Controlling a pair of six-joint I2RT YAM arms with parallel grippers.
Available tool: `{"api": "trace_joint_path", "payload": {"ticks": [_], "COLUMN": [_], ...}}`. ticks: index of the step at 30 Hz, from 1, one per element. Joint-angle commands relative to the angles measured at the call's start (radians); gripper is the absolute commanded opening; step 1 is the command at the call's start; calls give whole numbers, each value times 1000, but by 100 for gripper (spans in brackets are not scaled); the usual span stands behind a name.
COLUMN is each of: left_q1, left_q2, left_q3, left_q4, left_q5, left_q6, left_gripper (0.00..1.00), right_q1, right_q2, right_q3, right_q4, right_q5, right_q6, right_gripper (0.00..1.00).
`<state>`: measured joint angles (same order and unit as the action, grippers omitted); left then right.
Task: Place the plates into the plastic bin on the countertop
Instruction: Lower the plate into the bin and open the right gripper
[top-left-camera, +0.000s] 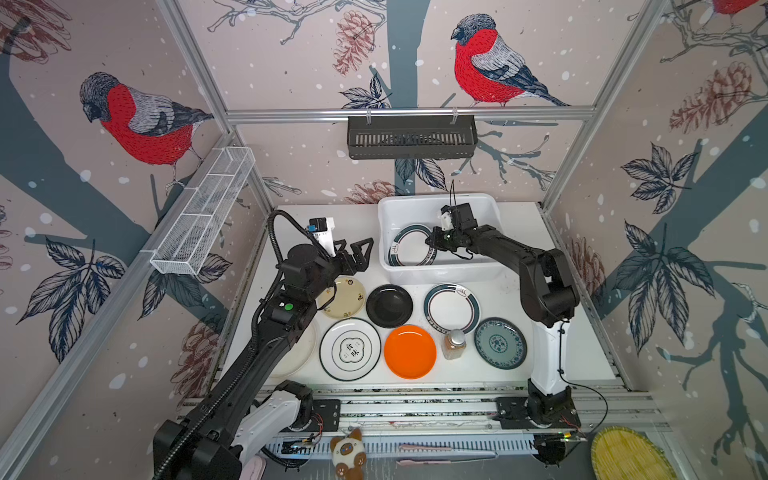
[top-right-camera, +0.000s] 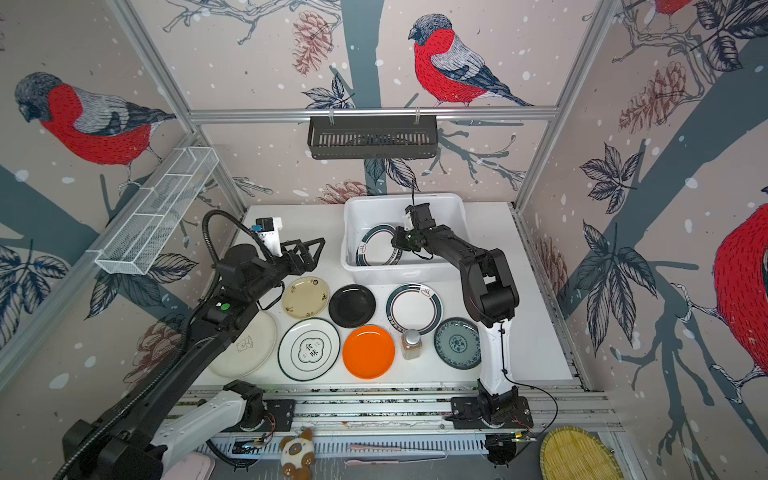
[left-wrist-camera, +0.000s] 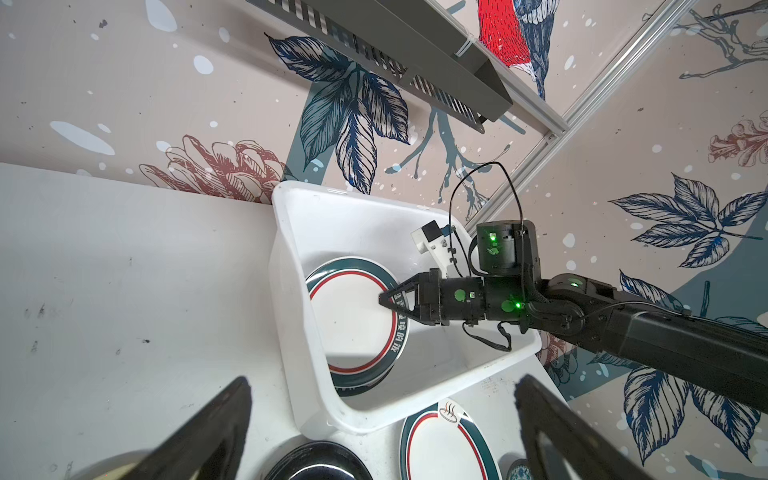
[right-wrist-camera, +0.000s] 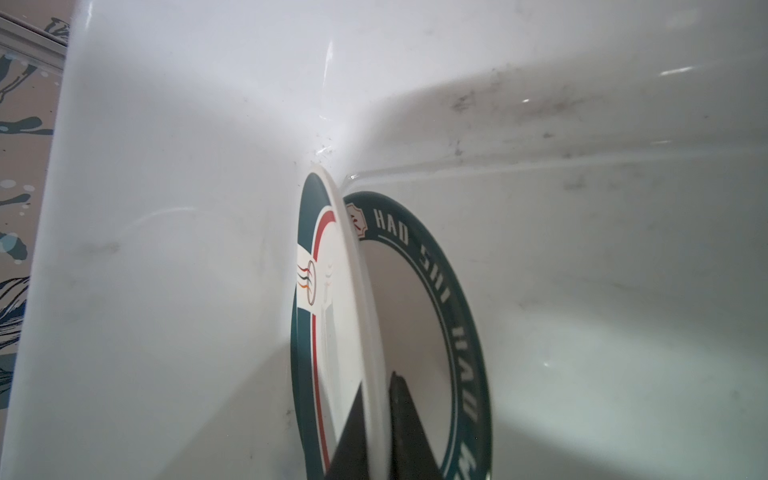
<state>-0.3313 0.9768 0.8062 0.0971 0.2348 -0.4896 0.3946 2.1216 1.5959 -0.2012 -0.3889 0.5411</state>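
Note:
My right gripper (top-left-camera: 430, 241) (right-wrist-camera: 378, 380) reaches into the plastic bin (top-left-camera: 440, 270) (left-wrist-camera: 316, 399), shut on the rim of a teal-rimmed plate (top-left-camera: 409, 249) (right-wrist-camera: 332, 332), which it holds tilted over another teal-rimmed plate (right-wrist-camera: 415, 311) on the bin's floor. My left gripper (top-left-camera: 356, 245) (left-wrist-camera: 382, 380) hovers open and empty left of the bin. On the countertop (top-left-camera: 540, 257) lie cream (top-left-camera: 345, 297), black (top-left-camera: 389, 305), teal-rimmed (top-left-camera: 451, 307), emblem (top-left-camera: 350, 349), orange (top-left-camera: 410, 351) and blue-green patterned (top-left-camera: 500, 343) plates. A large cream plate (top-right-camera: 249, 345) lies partly under my left arm.
A small amber bottle (top-left-camera: 454, 344) stands between the orange and patterned plates. A black slotted rack (top-left-camera: 411, 137) hangs on the back wall and a white wire basket (top-left-camera: 208, 208) on the left rail. Aluminium rails border the countertop's front.

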Motion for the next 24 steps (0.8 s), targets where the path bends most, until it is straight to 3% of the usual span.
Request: {"api": "trace_joint_path", "payload": {"ticks": [1,6,11,15,24], "left_q1": [-1,-1,0,0,-1], "left_q2": [3,11,23,44,72], "left_q3": [1,2,-2,-4,-18], "left_q4": [27,23,9,-11,-87], "left_q5": [-3,-3,-25,-52,-146], "left_q6": [11,16,23,22,20], "left_gripper": [98,98,98,98,98], "right_q1": [10,20,27,35,39], "right_q2": [20,9,-22,-46,-132], "right_q3": [40,51,42,71,81], "right_q4": [-37,-49,-38,-104,-176], "right_q5": [16,42,36,134,319], "right_q6": [-29,-49,-70,-104,-154], "right_gripper": [27,58,78,100,100]}}
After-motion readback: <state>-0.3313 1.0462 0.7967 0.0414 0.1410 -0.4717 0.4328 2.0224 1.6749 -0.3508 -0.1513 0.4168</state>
